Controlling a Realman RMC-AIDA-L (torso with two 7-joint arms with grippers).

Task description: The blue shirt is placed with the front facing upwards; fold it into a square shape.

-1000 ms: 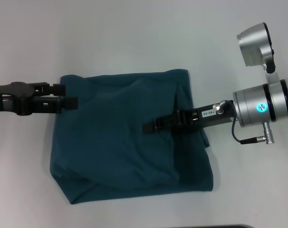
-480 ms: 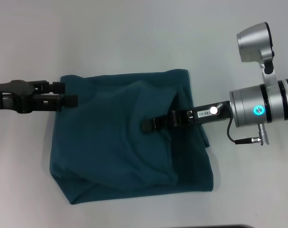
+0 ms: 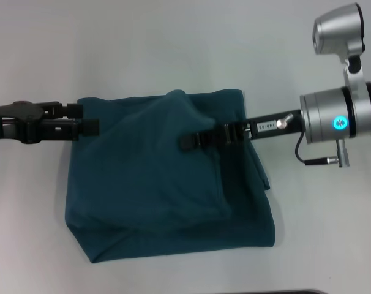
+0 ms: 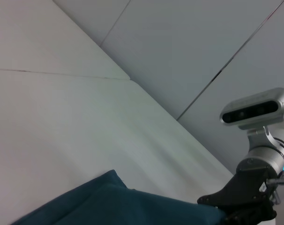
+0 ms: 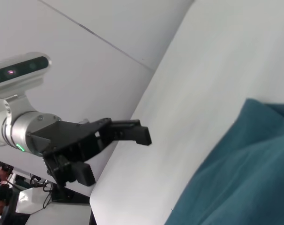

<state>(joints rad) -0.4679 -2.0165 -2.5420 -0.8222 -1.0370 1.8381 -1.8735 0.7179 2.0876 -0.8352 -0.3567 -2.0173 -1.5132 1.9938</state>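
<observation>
The dark teal-blue cotton shirt [image 3: 167, 184] lies folded into a rough, rumpled square in the middle of the plain white worktop [image 3: 173, 43], with no print showing. The right gripper [image 3: 187, 142] reaches in from the right over the shirt's upper half, its fingers closed on a raised ridge of the fabric. The left gripper [image 3: 87, 120] sits at the shirt's upper left corner, its 2 fingers [image 5: 132, 131] apart and holding nothing.

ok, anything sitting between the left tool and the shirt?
Nothing visible. The left tool is open at the blue shirt's left upper edge, with bare table around it. The right tool is over the shirt's middle.
</observation>
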